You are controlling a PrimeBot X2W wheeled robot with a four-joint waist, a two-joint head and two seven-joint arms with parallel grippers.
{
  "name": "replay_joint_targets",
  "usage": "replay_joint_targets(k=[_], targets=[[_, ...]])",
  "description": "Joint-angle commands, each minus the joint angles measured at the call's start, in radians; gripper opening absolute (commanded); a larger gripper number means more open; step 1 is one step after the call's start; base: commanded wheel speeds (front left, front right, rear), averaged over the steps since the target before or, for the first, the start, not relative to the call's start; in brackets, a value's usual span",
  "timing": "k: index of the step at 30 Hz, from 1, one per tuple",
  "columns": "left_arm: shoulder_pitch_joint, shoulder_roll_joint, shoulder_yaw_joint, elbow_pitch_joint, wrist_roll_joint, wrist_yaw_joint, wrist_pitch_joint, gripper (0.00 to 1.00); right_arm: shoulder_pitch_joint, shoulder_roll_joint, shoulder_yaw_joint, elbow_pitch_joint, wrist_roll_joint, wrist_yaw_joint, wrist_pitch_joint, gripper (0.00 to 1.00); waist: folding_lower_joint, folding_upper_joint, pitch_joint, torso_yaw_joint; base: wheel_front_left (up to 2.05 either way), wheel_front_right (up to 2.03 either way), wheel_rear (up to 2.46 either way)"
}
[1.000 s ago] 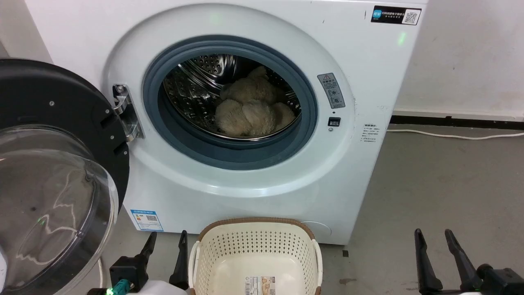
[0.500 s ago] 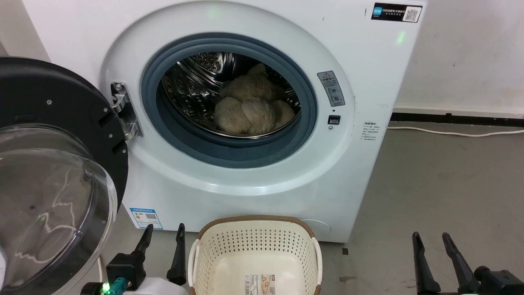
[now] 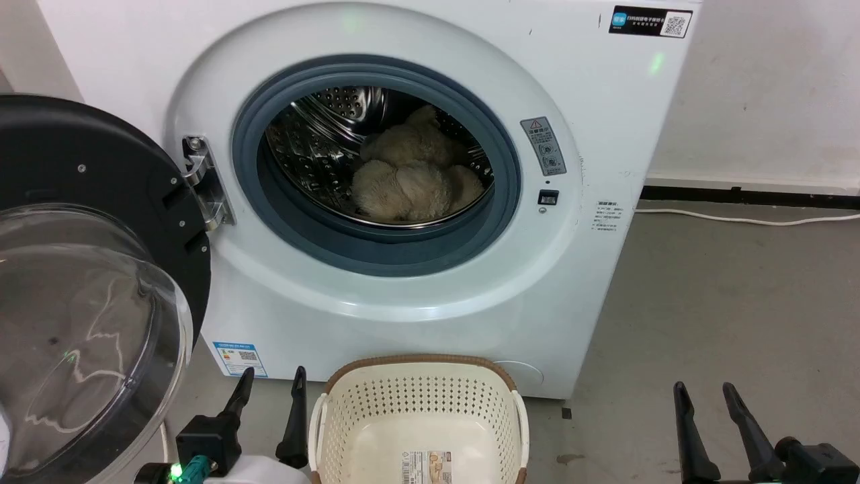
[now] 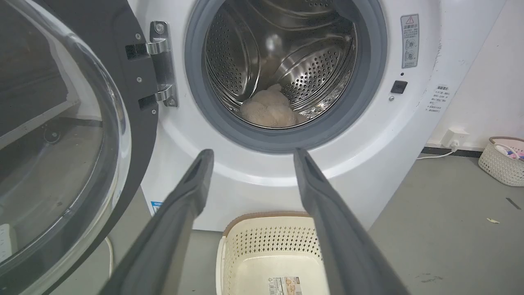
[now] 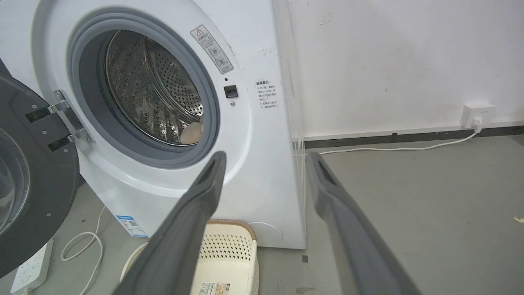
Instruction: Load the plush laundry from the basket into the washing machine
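— On the grey floor [image 3: 725,302] before us stands the washing machine [image 3: 605,134], white and smooth, backed against a pale painted wall [image 3: 759,87]. What else do we see of the room?

— We see a dark skirting strip [image 3: 739,198] at the wall's foot. A white cable [image 3: 739,220] runs along it to a socket [image 5: 477,110], and a power strip [image 5: 30,266] lies on the floor to the left.

— And where is the task's thing?

— We find the plush laundry [image 3: 410,181], cream and fluffy in rounded lumps, lying low in the perforated steel drum [image 3: 316,148], behind the grey rubber gasket [image 3: 376,255]. The basket [image 3: 420,361], oval cream plastic with holed walls and a brown woven-look rim, sits on the floor just near of the machine, a label [image 3: 426,467] on its bottom.

— What stands in our way?

— We have the door [image 3: 80,148] swung wide to the left on its metal hinge [image 3: 205,185], black-rimmed with a clear bulge. Our left hand [image 3: 273,373] hovers just left of the basket, fingers spread, gripping nothing. Our right hand [image 3: 704,388] is well to the right, likewise spread and empty. Far right sits another small holed basket [image 4: 500,166].
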Motion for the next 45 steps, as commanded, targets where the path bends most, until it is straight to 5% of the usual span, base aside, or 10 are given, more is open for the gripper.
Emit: replay_joint_targets(k=[1, 2, 45], targets=[[-0.009, 0.003, -0.002, 0.003, -0.009, 0.003, -0.009, 1.0, 0.003, -0.001, 0.001, 0.003, 0.002, 0.001, -0.003, 1.0, 0.0, 0.0, -0.001, 0.001, 0.0, 0.0, 0.0], [0.0, 0.0, -0.001, 0.001, -0.001, 0.0, -0.001, 0.0, 0.0, 0.0, 0.0, 0.0, 0.0, 0.0, 0.0, 0.0, 0.0, 0.0, -0.001, 0.001, 0.0, 0.0, 0.0], [-0.002, -0.049, 0.072, -0.055, 0.103, -0.035, 0.071, 0.0, -0.037, 0.0, 0.013, -0.042, -0.076, 0.0, 0.085, 0.0, 0.0, 0.0, 0.02, -0.004, 0.0, 0.0, 0.0]])
